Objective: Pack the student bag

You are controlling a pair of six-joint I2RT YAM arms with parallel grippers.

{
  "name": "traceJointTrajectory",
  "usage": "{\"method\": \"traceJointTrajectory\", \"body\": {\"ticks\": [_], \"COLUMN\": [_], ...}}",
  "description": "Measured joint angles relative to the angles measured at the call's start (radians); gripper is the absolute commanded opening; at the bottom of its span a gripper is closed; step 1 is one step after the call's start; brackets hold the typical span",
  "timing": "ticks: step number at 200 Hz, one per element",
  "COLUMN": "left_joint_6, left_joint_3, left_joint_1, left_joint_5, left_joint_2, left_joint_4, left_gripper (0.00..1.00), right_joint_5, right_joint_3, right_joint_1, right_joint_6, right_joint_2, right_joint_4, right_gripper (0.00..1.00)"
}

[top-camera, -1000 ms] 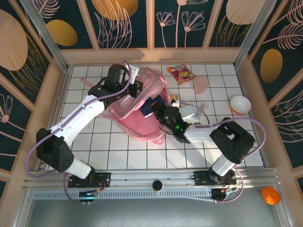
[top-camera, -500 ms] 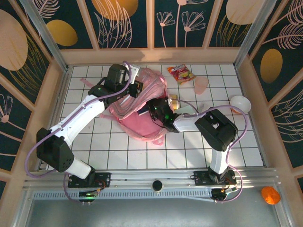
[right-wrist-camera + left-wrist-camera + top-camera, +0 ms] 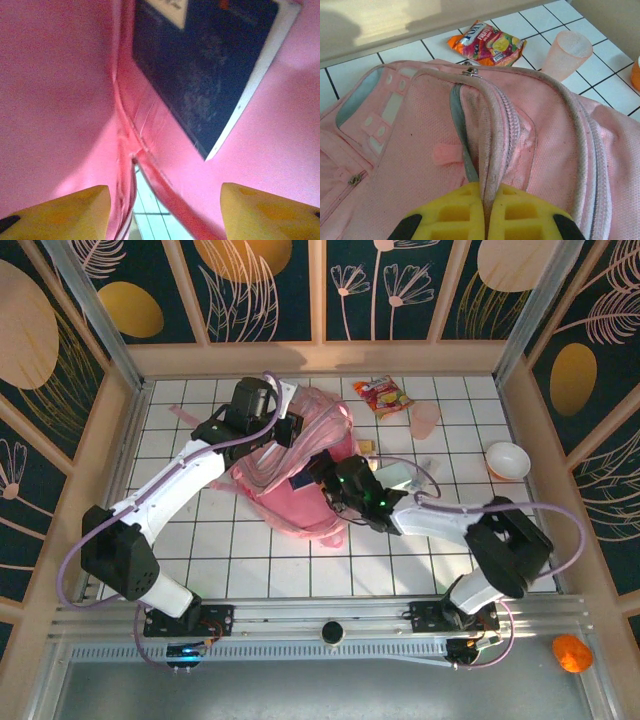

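The student bag (image 3: 290, 495), a big soft pink backpack, lies mid-table with its mouth toward the right. My left gripper (image 3: 286, 430) is shut on the bag's zipped upper rim (image 3: 492, 150), its yellow fingers (image 3: 455, 215) pinching the fabric and holding the mouth up. My right gripper (image 3: 326, 476) reaches into that mouth. In the right wrist view it (image 3: 165, 210) stands open inside the pink lining, nothing between its fingertips. A dark blue book (image 3: 200, 65) with a white edge lies in the bag ahead of it, and a sliver of that book (image 3: 299, 481) peeks out from above.
Behind the bag are a snack packet (image 3: 383, 395) and an upright pink cup (image 3: 425, 420). A white bowl (image 3: 507, 460) sits at the right wall. A small white item (image 3: 395, 477) lies beside the right arm. Raised wooden walls border the tiled table.
My right gripper carried the dark blue book into the bag's mouth, then opened and let it go inside. The left gripper has kept its hold on the rim.
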Motion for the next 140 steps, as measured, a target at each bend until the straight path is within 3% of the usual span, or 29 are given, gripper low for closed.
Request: {"method": "traceJointTrajectory", "body": {"ticks": [27,44,52,77,90,112,140], "left_joint_6": [0.012,0.018,0.021,0.015,0.000,-0.032,-0.089], "left_joint_3": [-0.037,-0.062,-0.077,-0.126,-0.150,-0.195,-0.235], "left_joint_1": [-0.001,-0.001,-0.001,0.000,0.000,0.007,0.071], "left_joint_5": [0.003,0.003,0.004,0.010,0.011,0.006,0.018], "left_joint_2": [0.000,0.000,0.000,-0.002,-0.006,-0.039,-0.089], "left_joint_4": [0.014,0.020,0.026,0.031,0.035,0.043,0.060], "left_gripper": [0.03,0.11,0.18,0.55,0.66,0.74,0.76], "right_joint_5": [0.015,0.034,0.042,0.057,0.053,0.019,-0.008], "right_joint_3": [-0.002,-0.002,-0.001,0.013,0.035,0.082,0.187], "right_joint_1": [0.010,0.010,0.010,0.011,0.011,0.011,0.024], "right_joint_6": [-0.104,-0.190,-0.240,-0.449,-0.577,-0.806,-1.093], "right_joint_2": [-0.171,-0.264,-0.298,-0.365,-0.371,-0.354,-0.235], "right_joint_4": [-0.146,-0.227,-0.260,-0.343,-0.366,-0.388,-0.426], "right_gripper": [0.59,0.59,0.58,0.59,0.59,0.61,0.66]}}
